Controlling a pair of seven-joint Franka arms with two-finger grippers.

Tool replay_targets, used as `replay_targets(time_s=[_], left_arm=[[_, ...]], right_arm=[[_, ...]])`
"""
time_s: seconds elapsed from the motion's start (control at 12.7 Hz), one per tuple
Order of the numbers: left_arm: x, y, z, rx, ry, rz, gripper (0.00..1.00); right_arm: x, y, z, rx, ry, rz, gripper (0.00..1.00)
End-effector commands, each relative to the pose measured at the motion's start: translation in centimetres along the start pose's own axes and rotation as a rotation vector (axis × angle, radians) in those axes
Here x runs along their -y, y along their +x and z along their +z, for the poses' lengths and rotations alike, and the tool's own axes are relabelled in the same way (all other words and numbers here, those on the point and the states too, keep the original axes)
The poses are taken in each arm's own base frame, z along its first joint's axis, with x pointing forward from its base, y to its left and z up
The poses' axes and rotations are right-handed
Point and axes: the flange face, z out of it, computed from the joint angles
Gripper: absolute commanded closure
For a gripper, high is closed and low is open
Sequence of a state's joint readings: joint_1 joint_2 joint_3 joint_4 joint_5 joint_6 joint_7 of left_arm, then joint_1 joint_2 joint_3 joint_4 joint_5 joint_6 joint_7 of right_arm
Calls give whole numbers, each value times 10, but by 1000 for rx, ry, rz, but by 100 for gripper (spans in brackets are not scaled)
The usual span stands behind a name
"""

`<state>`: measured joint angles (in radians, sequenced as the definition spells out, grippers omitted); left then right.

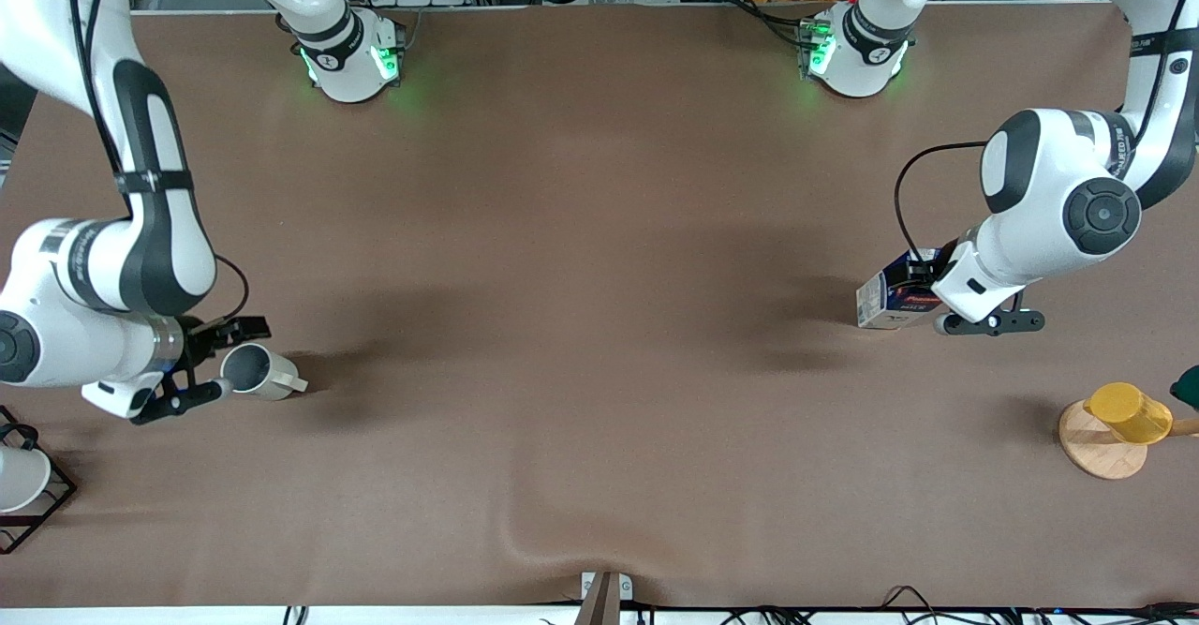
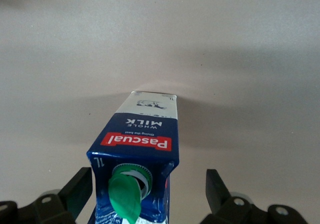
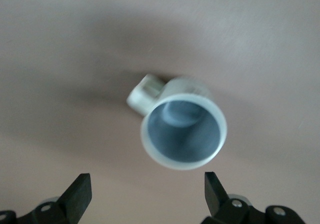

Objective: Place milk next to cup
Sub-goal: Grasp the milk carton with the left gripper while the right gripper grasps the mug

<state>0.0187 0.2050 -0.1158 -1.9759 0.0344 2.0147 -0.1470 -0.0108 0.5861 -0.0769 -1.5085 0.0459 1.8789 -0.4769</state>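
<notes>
The milk [image 1: 885, 302], a dark-blue carton with a green cap and a red label band, stands on the brown table toward the left arm's end. My left gripper [image 1: 927, 297] is down at its top, open. The carton's top [image 2: 142, 149] sits between the two fingers [image 2: 80, 189], close to one and well apart from the other. The cup [image 1: 267, 374], a pale mug with a grey inside and a stubby handle, stands toward the right arm's end. My right gripper [image 1: 229, 359] is open well above its rim. The cup [image 3: 182, 129] lies ahead of the gripper's tips [image 3: 147, 191], not between them.
A yellow cup [image 1: 1129, 411] hangs on a wooden stand with a round base near the left arm's end, with a dark green object [image 1: 1188, 386] at the view's edge. A white cup [image 1: 17, 477] rests in a black wire rack [image 1: 51, 498] at the right arm's end.
</notes>
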Motion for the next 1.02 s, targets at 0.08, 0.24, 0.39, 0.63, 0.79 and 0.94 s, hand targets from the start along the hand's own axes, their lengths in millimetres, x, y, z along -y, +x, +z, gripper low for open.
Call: replay_targets(time_s=[0.08,0.24,0.39,0.63,0.79,0.94], left_arm=[[4,-5,9,6,15,23,0],[9,-4,13,19,14,15,0],[11,-5,15,30,15,12,6],[14,-4,14,36,15,4,30],[13,-4,12,36,16,-7,44],[13,-4,9,41,15,-10,55]], right_arm=[[-38,14,22,-87,-61,-219,0],[-41,18,28,-110,-78,-243,0],[-45,17,40,-96,-68,-238,0],[-55,14,66,-65,-48,-258,0],[-61,14,74,-73,-49,-255,9],[-60,15,74,-79,-49,-255,100]])
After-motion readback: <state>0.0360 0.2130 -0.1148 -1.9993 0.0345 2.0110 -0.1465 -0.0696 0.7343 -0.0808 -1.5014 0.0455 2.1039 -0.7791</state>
